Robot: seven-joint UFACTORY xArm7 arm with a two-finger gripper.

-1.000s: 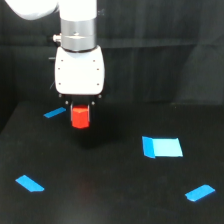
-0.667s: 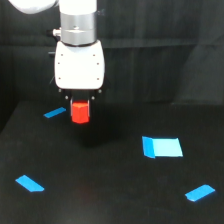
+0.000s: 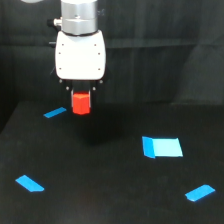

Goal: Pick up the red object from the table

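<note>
Gripper [image 3: 81,98] clamping red object [image 3: 81,103] at its top, block hanging straight below white body, upright, apparently clear of table [image 3: 100,200]. Sitting far left in scene, just right of small blue strip [image 3: 54,112]. Pick looking essentially done.

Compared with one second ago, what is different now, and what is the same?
The gripper has risen, carrying the red object upward with it; the object now hangs clear above the table. It was already held one second ago and has not been released. The four blue pieces, including the large one, lie where they were.
</note>
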